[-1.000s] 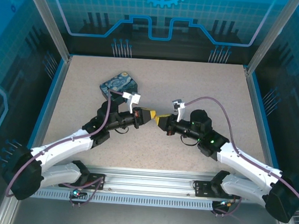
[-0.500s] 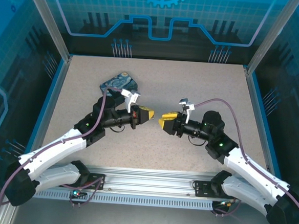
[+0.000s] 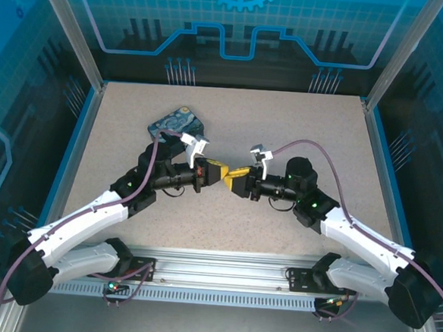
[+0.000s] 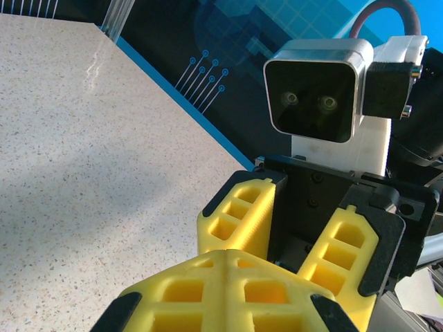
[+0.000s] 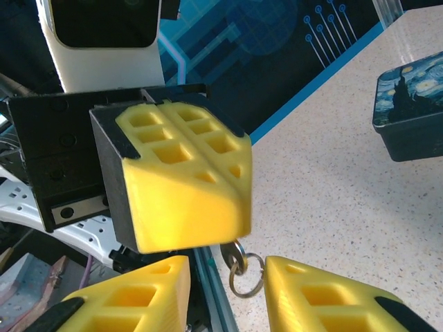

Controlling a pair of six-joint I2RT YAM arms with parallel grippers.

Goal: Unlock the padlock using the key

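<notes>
My left gripper [image 3: 219,171] is shut, its yellow fingers [image 5: 187,173] pressed together over the table's middle. From under them pokes the metal head of the key [image 5: 234,252], with a thin split ring [image 5: 246,278] hanging from it. The right gripper [image 3: 234,179] faces it tip to tip and stands open. Its two fingers [image 5: 325,301] lie left and right of the ring without closing on it. In the left wrist view my left gripper [image 4: 225,257] is shut in front of the right gripper's spread fingers [image 4: 239,214]. The padlock is out of view.
A blue-and-yellow starry-night tin [image 3: 177,125] sits on the speckled table [image 3: 300,126] behind the left arm, and shows as the tin [image 5: 410,111] at the right in the right wrist view. Blue frame walls ring the table.
The right gripper drew back to the right and spread its fingers, then came left again up to the left gripper's tips. The left gripper stayed shut.
</notes>
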